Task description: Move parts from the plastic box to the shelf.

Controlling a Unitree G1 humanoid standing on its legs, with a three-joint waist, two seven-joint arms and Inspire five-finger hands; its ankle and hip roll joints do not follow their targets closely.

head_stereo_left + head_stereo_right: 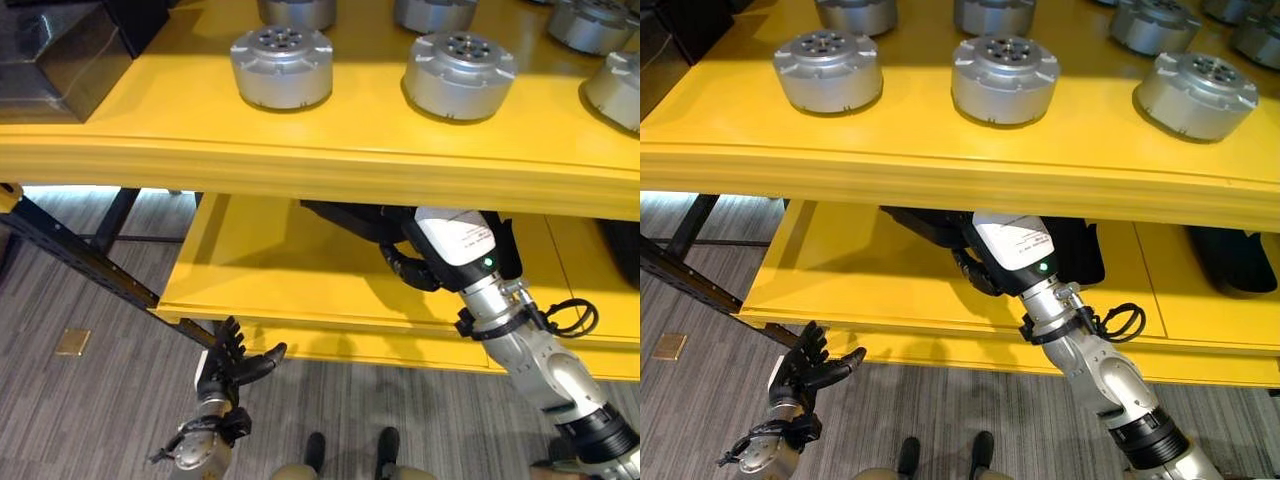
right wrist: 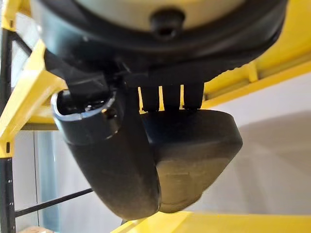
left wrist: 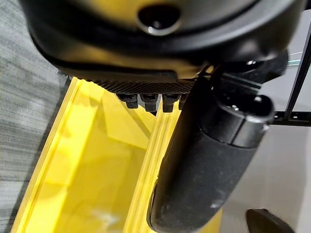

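Right wrist view puts my right hand [image 2: 146,145] against a dark rounded part [image 2: 194,150]: my thumb lies alongside it and the fingers reach over its top, so I am clamped on it, with yellow shelf rails behind. From the head views that grip is hidden; there my right arm reaches into the lower shelf [image 1: 290,270] and the hand disappears under the lip of the top shelf [image 1: 940,160], among dark shapes I cannot make out clearly.

Left wrist view looks along my left hand [image 3: 204,160] toward the yellow edge of the lower shelf, fingers straight and holding nothing. Left eye view shows the same hand [image 1: 232,362] low over the grey floor [image 1: 90,400], just in front of the shelf's corner, fingers spread apart.

On the top shelf stand round silver metal parts [image 1: 282,66] in rows, well apart from each other. A dark box [image 1: 60,55] sits at its left end. A black diagonal frame bar [image 1: 80,255] runs below that corner.
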